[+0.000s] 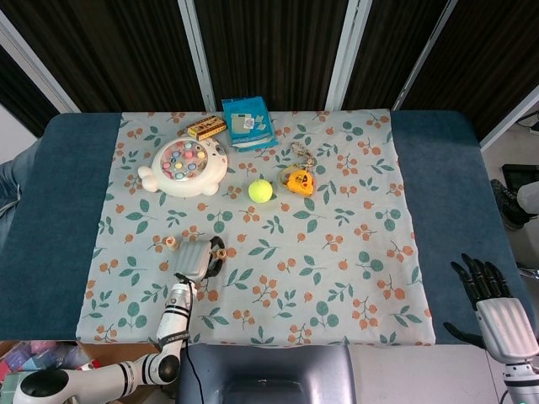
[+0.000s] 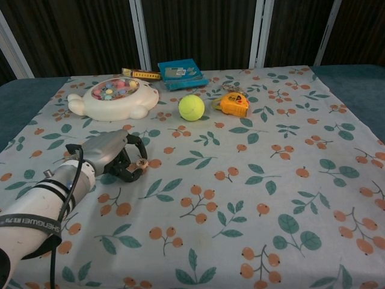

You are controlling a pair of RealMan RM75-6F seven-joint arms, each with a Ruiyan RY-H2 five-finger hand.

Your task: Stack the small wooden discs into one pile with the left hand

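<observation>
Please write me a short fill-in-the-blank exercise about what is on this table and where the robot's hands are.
1. The ball lying between the white toy and the orange tape measure is coloured ____.
2. The hand closing around a small wooden disc is the robot's ____ hand.
3. The right hand is off the flowered cloth, its fingers spread, holding ____.
4. The blue box lies at the cloth's ____ edge.

Missing words: yellow; left; nothing; far
</observation>
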